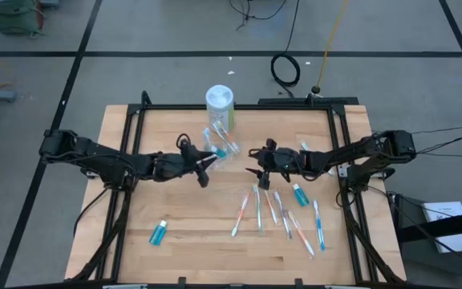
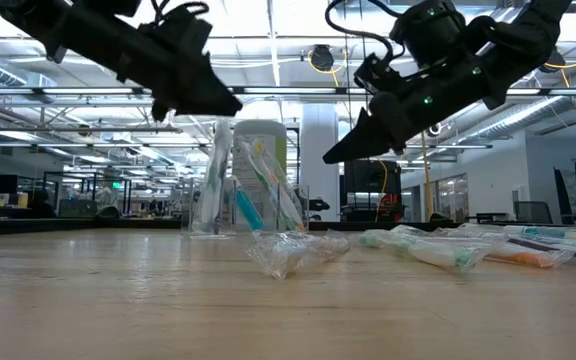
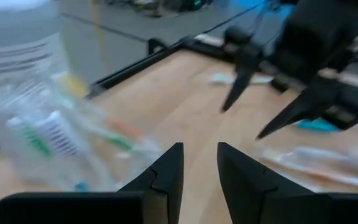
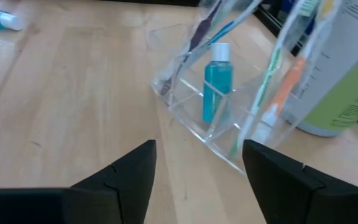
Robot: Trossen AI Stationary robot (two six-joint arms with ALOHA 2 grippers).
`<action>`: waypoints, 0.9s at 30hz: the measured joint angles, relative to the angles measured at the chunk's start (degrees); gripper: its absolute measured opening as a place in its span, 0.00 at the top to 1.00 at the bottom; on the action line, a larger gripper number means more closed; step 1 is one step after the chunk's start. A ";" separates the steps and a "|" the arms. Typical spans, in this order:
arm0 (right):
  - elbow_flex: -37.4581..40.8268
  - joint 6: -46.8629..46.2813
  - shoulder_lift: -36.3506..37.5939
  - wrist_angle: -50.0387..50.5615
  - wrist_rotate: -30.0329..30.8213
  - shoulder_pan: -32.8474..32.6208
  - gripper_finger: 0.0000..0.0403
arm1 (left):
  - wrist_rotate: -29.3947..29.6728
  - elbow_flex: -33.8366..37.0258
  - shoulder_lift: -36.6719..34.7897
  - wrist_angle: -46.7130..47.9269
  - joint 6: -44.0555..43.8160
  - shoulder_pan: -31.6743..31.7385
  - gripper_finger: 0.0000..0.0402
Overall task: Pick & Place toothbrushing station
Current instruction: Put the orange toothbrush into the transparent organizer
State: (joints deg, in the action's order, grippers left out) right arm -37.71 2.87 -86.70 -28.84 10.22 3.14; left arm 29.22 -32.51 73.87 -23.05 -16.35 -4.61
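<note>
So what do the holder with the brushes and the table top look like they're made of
The holder looks like clear, glossy hard plastic: the small teal bottle and brushes inside show straight through its walls, and its edges catch light. The table top looks like pale, matte wood, with grain lines and plank seams showing.

No legible text, brand, number or sign is found in any view. The white canister point(image 4: 347, 68) carries a green label with small dark print, too small and blurred to read. A paper sheet point(image 1: 447, 215) on the floor shows print, also unreadable.
</note>
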 joint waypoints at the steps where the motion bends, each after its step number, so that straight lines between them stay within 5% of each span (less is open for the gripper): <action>1: 0.00 -0.01 0.00 0.00 0.00 -0.30 0.42 | -1.11 0.00 0.00 -1.25 0.04 -0.01 0.74; 11: 0.00 4.10 0.00 0.02 0.00 -5.57 0.45 | -10.13 0.00 -0.02 -8.68 3.51 -0.49 0.74; 17: -0.01 3.92 0.00 -0.10 -0.28 -11.31 0.48 | -10.30 0.00 -0.02 -8.55 18.42 -4.60 0.74; 20: -0.02 3.37 0.00 -0.11 -5.42 -14.17 0.50 | -10.08 0.00 -0.02 -8.55 25.34 -6.71 0.74; 27: -0.04 2.25 -0.12 4.11 -10.63 -18.37 0.52 | -8.16 0.00 -0.07 -8.52 28.06 -7.25 0.74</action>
State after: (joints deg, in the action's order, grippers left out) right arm -37.76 5.12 -86.82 -24.73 -0.41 -15.24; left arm 21.06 -32.51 73.80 -31.56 11.70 -11.86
